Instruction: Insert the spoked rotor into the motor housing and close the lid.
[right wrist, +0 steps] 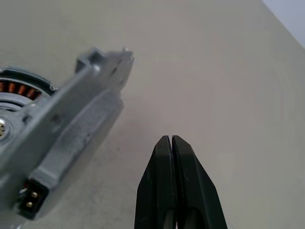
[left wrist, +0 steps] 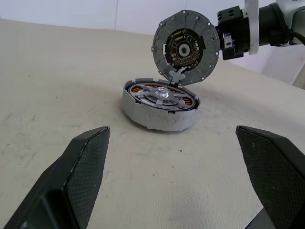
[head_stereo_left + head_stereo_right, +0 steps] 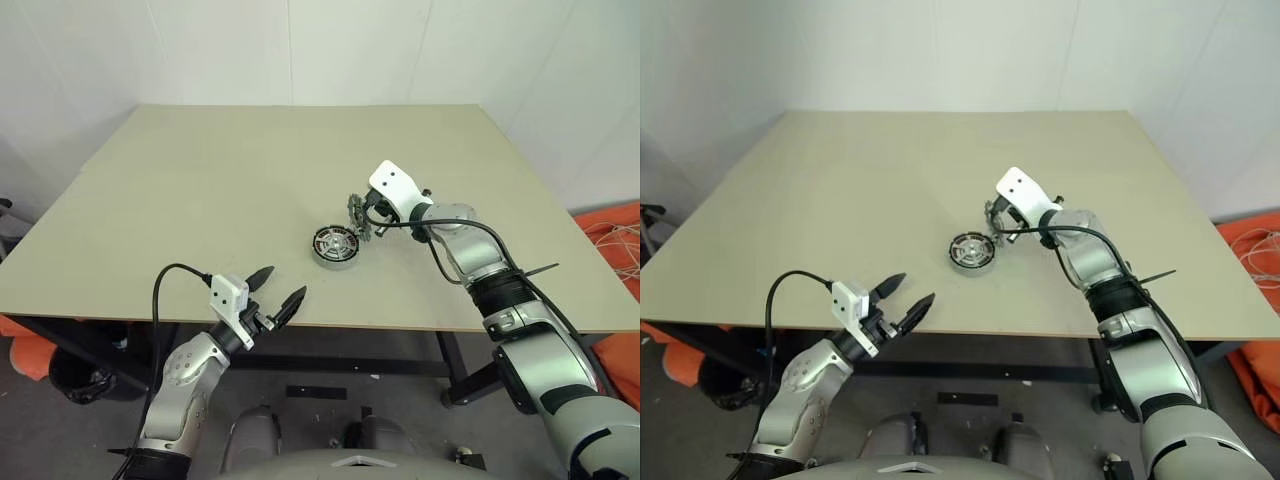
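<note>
Right tool (image 1: 171,143) has its two black fingers pressed flat together with nothing between them; the right wrist view shows them beside the grey edge of the lid (image 2: 186,47), close to it but not gripping it. Seen from the left wrist view, the lid stands up on edge, tilted, its lower rim at the back rim of the motor housing (image 2: 159,110), its inner face with dark openings turned toward that camera.

Copper windings show inside the housing under the silver spokes and hub of the spoked rotor (image 2: 164,95), which sits in it. The housing rests on the desk (image 3: 200,190), toward the near edge and a little right of centre.

Left tool (image 3: 278,294) hovers at the near desk edge, well apart from the housing, fingers spread wide and empty.
</note>
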You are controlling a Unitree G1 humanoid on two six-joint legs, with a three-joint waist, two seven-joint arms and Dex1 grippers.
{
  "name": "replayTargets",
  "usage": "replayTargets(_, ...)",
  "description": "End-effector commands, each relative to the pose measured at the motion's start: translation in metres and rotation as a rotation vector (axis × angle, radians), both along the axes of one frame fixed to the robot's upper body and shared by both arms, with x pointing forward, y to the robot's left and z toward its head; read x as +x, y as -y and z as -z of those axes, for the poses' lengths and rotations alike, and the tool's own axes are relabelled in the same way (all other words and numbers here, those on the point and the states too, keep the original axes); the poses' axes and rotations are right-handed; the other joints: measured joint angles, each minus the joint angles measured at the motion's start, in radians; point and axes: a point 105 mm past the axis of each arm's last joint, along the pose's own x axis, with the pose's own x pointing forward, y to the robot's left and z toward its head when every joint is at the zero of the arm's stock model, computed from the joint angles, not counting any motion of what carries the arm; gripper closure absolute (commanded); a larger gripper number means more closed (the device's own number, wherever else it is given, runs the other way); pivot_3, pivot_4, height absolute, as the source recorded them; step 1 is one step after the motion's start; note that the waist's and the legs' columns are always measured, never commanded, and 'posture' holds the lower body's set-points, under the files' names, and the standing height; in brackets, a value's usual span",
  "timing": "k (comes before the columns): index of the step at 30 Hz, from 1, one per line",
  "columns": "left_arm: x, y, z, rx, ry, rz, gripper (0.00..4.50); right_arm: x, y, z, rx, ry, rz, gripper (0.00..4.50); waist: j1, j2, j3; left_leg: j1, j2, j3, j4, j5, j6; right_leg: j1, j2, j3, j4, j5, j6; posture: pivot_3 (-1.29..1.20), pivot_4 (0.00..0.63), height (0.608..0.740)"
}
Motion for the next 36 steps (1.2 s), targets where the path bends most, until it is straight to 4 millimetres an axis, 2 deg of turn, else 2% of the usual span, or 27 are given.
replayTargets(1,0.001,-0.003,-0.010,-0.005,0.045,-0.005,0.00,-0.007,-0.014,-0.014,0.086,0.020,-0.059,4.49,0.000,0.000,0.000,0.000,0.000,0.000,0.001,0.000,0.000,0.001,0.000,0.000,0.000,0.000,0.000,0.00,0.000,0.740)
replayTargets(7,0.001,-0.003,-0.009,-0.004,0.045,-0.003,0.00,-0.022,-0.034,-0.010,0.153,-0.038,-0.125,4.49,-0.002,0.000,0.000,0.000,0.001,0.000,0.004,-0.002,0.003,0.003,0.000,0.000,0.000,0.000,0.000,0.00,0.000,0.740)
replayTargets(24,0.000,-0.003,-0.011,-0.002,0.045,-0.001,0.00,-0.031,-0.063,0.001,0.268,-0.102,-0.082,4.49,-0.002,0.000,0.000,0.002,0.001,0.000,0.006,-0.002,0.003,0.004,0.000,0.000,0.001,0.000,0.001,0.00,0.000,0.740)
replayTargets(31,0.000,-0.002,-0.012,0.001,0.048,-0.001,0.00,-0.044,-0.080,0.018,0.293,-0.178,-0.084,4.49,-0.002,0.000,0.000,0.002,0.001,0.000,0.005,-0.002,0.003,0.004,0.000,0.000,0.001,-0.002,0.004,0.00,0.000,0.740)
replayTargets(36,0.000,-0.002,-0.012,0.002,0.048,-0.002,0.00,-0.049,-0.081,0.029,0.278,-0.221,-0.077,4.49,-0.002,0.000,0.000,0.003,0.001,-0.001,0.005,-0.002,0.003,0.006,0.000,0.000,0.001,-0.003,0.006,0.00,0.000,0.740)
